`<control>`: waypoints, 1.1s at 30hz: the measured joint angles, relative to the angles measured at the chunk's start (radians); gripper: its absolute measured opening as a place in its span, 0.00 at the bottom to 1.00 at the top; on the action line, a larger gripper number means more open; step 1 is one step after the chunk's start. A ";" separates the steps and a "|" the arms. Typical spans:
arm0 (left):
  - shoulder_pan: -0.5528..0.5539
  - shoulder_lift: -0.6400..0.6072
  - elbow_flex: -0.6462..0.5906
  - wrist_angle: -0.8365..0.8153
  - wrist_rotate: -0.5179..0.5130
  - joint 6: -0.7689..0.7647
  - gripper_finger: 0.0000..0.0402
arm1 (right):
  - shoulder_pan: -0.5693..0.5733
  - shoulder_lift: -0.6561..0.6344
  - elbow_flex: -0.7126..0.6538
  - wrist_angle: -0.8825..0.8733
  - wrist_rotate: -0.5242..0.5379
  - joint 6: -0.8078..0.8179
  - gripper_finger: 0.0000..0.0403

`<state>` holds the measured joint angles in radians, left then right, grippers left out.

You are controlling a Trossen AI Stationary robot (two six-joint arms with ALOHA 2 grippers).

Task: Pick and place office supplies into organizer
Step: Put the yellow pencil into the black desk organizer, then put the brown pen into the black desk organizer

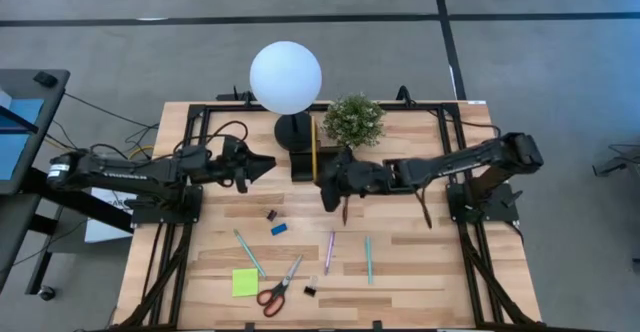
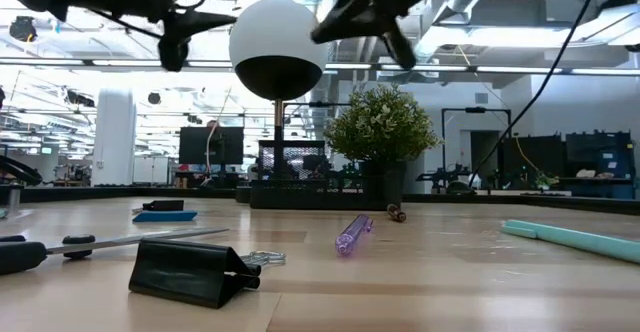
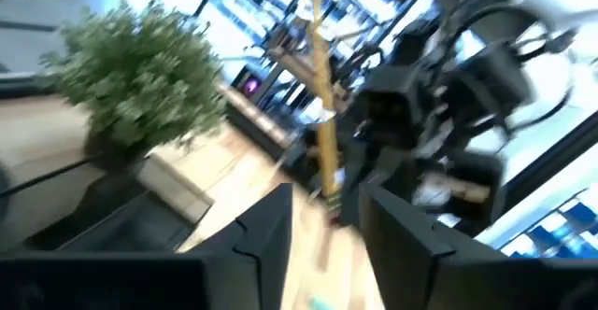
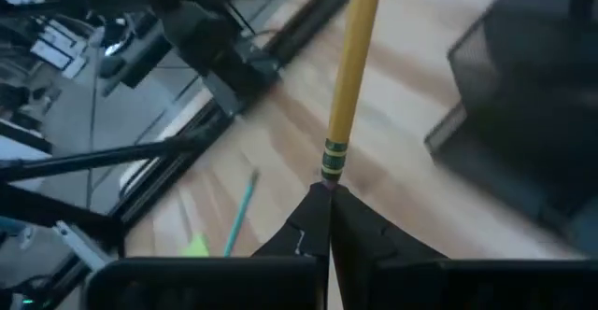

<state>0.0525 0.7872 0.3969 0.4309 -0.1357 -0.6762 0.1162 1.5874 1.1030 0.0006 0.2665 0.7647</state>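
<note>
Yellow pencil (image 4: 353,77) pinched by its eraser in right jaws.

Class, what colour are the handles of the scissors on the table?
Red; the scissors show best in the high view.

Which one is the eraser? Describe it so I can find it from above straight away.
Start at the white globe lamp at the table's far edge and come toward the near edge, past the black organizer. On the bare wood beyond it lies the small blue eraser, with a black binder clip close beside it. It is the only stubby blue block; the pens nearby are long and thin.
</note>
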 joint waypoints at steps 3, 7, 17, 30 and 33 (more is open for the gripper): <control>0.000 0.061 0.000 0.171 0.004 0.005 0.40 | -0.024 0.050 0.017 0.115 -0.013 -0.040 0.00; 0.008 0.142 0.000 0.260 -0.023 0.018 0.46 | -0.034 0.125 0.075 0.117 -0.055 -0.086 0.00; 0.083 0.336 0.000 0.268 0.075 -0.142 0.48 | -0.032 0.215 0.175 0.073 -0.051 -0.137 0.00; 0.285 -0.003 0.000 0.338 0.225 -0.048 0.38 | 0.009 -0.200 0.178 -0.148 0.182 -0.418 0.00; 0.306 -0.106 0.017 0.317 0.314 0.004 0.37 | 0.020 -0.294 0.178 -0.108 0.182 -0.531 0.00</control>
<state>0.3589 0.6814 0.4143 0.7476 0.1786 -0.6726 0.1363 1.2937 1.2807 -0.1078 0.4488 0.2339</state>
